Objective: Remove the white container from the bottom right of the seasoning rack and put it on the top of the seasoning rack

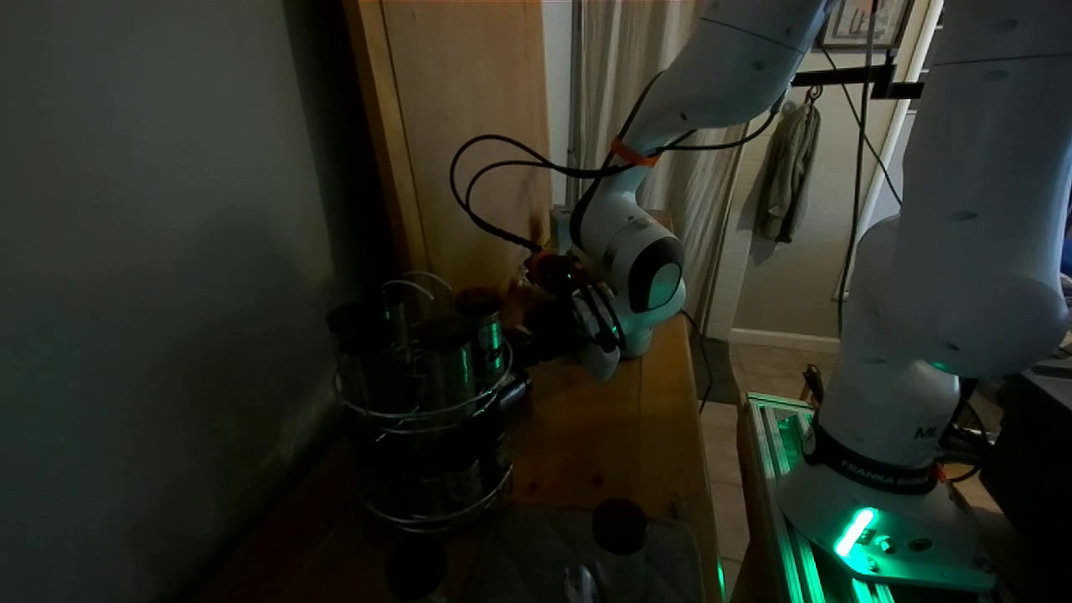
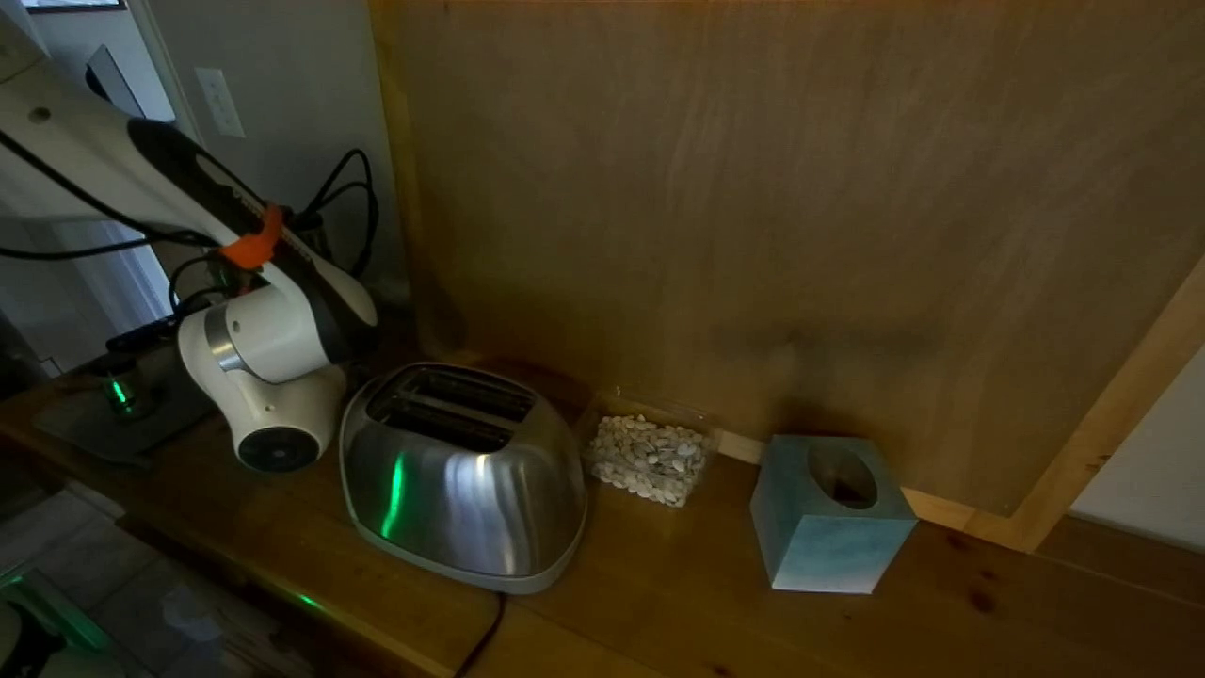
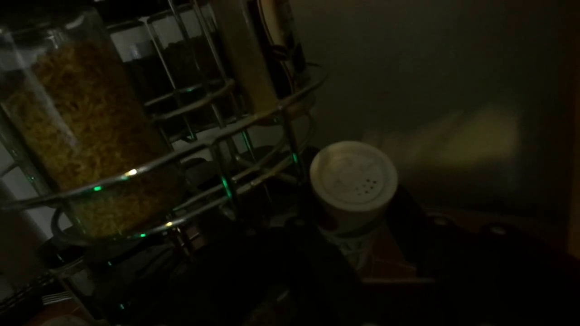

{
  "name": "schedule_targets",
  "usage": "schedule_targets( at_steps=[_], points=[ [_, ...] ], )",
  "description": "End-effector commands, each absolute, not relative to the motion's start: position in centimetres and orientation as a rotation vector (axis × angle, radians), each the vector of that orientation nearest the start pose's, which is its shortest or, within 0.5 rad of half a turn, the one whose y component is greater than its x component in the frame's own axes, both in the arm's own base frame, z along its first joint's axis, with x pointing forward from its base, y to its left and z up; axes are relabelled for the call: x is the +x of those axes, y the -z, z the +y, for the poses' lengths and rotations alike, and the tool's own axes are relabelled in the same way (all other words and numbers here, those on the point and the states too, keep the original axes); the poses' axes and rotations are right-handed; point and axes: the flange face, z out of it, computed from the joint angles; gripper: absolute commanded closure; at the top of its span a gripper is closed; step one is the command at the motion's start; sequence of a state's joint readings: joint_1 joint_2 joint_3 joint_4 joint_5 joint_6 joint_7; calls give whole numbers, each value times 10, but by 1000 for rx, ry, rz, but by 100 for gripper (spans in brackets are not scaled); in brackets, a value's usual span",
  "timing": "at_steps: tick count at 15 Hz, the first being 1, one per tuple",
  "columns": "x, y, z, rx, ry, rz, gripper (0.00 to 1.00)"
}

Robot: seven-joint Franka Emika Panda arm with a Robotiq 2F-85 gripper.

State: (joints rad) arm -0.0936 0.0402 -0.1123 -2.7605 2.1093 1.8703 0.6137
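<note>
The seasoning rack (image 1: 402,416) is a two-tier round wire stand with jars on it, in an exterior view. Its shiny wires (image 3: 181,156) fill the left of the wrist view. The white container (image 3: 353,176), with a round perforated cap, is beside the rack, outside its wires, slightly tilted. My gripper (image 3: 355,213) has a dark finger on each side of the container, against it just below the cap; it looks shut on it. The picture is very dark. In an exterior view the gripper (image 1: 521,368) is at the rack's right side, and the container is hidden there.
A jar of yellow-brown food (image 3: 95,136) stands on the rack's upper tier. A wall (image 1: 167,251) is close behind the rack. A dark-lidded jar (image 1: 620,528) stands on a grey mat (image 1: 536,553). A toaster (image 2: 461,499), pebble box (image 2: 650,457) and tissue box (image 2: 833,546) stand along the counter.
</note>
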Motion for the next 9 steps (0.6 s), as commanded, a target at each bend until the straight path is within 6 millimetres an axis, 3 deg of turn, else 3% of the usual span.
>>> schedule_targets(
  at_steps=[1,9],
  points=[
    [385,-217,-24,-300,-777,1704,81],
    [388,-222,-24,-279,-747,1680,81]
  ],
)
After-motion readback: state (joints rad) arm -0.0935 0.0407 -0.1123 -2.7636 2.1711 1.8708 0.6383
